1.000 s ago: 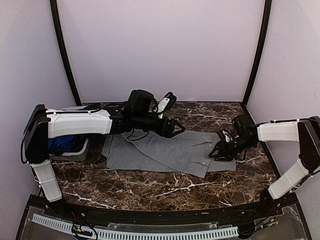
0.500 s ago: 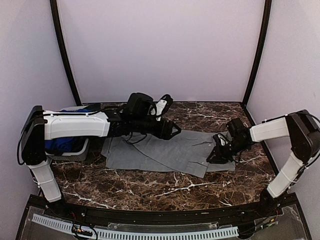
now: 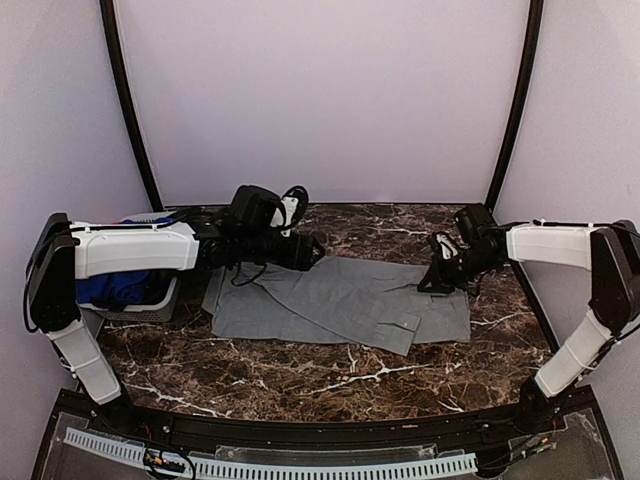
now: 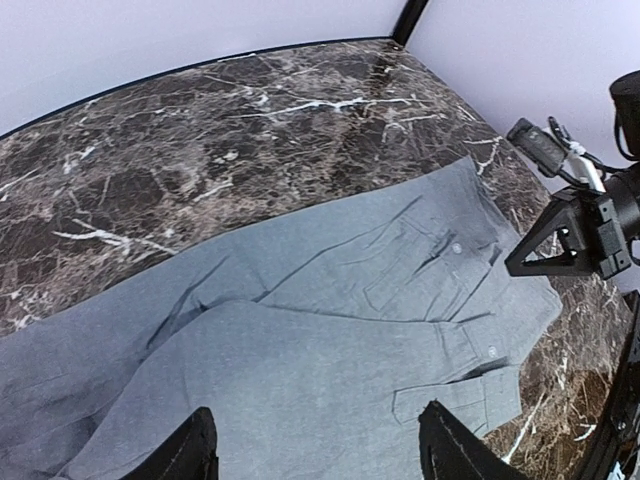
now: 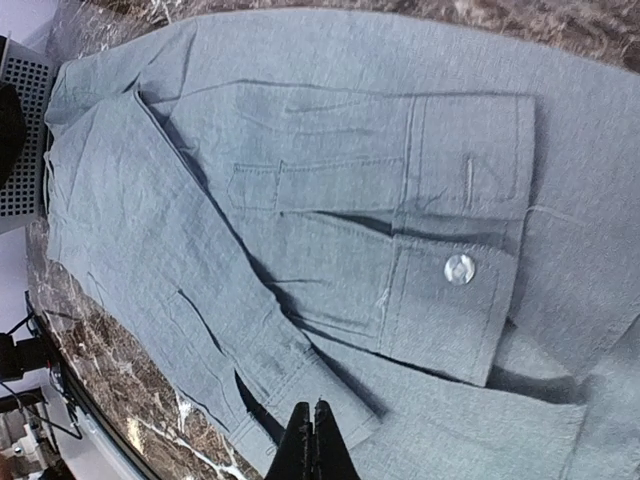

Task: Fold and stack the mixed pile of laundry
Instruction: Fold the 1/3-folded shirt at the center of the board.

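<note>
The right claw (image 3: 433,284) has snapped together on nothing and risen off the shirt (image 3: 340,305), which lies spread across the middle of the bench (image 3: 300,375). The left claw (image 3: 312,250), fingers apart, has drawn back leftward. Flattening looks done; folding comes next.

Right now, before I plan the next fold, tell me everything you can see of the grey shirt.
The grey shirt is a woven-looking, lightly creased garment lying flat on the dark marble table. Its sleeves lie folded over the body, with cuffs and a pale button toward the right end. The right gripper, jaws shut, hangs at that end; contact is unclear.
</note>
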`<state>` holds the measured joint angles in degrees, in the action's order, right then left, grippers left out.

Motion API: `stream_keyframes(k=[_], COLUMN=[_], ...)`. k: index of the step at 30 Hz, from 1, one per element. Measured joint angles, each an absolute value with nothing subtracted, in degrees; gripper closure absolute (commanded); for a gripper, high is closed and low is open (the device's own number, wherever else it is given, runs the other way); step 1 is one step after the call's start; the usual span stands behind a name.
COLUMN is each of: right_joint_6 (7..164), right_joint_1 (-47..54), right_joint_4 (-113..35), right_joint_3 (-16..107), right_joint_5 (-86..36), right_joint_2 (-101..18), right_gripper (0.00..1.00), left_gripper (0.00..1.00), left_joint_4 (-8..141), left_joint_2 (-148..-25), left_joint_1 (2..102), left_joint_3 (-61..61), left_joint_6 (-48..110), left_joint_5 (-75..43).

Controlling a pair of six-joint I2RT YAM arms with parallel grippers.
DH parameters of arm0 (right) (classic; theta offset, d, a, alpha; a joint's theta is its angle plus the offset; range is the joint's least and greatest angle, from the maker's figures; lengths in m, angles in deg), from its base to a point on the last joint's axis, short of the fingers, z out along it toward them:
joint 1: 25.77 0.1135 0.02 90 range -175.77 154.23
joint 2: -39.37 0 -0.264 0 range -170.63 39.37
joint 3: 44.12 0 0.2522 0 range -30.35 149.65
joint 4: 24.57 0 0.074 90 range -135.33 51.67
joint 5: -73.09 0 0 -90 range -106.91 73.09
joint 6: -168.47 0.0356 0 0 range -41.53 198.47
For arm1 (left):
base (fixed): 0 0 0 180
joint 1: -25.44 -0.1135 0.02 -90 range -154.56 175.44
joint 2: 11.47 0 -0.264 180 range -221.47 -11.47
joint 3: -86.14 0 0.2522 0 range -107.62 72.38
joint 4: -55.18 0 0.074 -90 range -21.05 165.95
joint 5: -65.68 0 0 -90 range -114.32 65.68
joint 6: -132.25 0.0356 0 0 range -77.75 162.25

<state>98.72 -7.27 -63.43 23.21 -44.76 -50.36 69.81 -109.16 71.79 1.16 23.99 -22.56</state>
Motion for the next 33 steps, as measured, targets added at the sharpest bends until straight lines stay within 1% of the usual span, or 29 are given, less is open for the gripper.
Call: stream_keyframes(k=[6, 7, 9, 12, 15, 22, 27, 30, 33], right_joint_6=[96.47, 96.31, 96.93, 97.89, 99.22, 100.88, 101.60, 102.00, 102.72], right_joint_1=[-7.29, -7.29, -7.29, -7.25, -7.12, -7.03, -7.03, -7.05, -7.01], right_joint_4=[-66.71, -66.84, -66.84, -64.88, -64.53, -62.62, -59.28, -57.47, -56.72], right_joint_3=[27.51, 27.80, 27.58, 23.82, 19.18, 16.41, 16.41, 16.41, 16.39], right_joint_5=[-39.30, -39.50, -40.63, -43.36, -45.03, -47.74, -49.00, -50.56, -51.04], right_joint_2=[-50.67, -50.95, -51.19, -50.62, -50.27, -50.86, -54.67, -56.22, -56.42], right_gripper=[1.00, 0.85, 0.73, 0.63, 0.59, 0.60, 0.63, 0.70, 0.80], left_gripper=[0.32, 0.32, 0.32, 0.32, 0.32, 0.32, 0.32, 0.32, 0.32], left_joint_4=[70.38, 70.42, 70.68, 70.97, 70.97, 70.92, 70.95, 70.95, 70.92], left_joint_2=[-107.98, -107.98, -107.98, -107.98, -107.98, -107.98, -107.98, -107.98, -107.98], left_joint_1=[70.10, 69.89, 69.62, 69.51, 69.43, 69.41, 69.41, 69.41, 69.41], left_joint_3=[2.60, 2.76, 3.11, 3.56, 3.67, 3.67, 3.67, 3.67, 3.67], left_joint_6=[23.12, 22.92, 22.51, 22.13, 22.00, 21.54, 21.41, 21.41, 21.41], left_joint_5=[-24.88, -25.03, -25.18, -25.27, -25.20, -23.94, -23.67, -23.67, -23.70])
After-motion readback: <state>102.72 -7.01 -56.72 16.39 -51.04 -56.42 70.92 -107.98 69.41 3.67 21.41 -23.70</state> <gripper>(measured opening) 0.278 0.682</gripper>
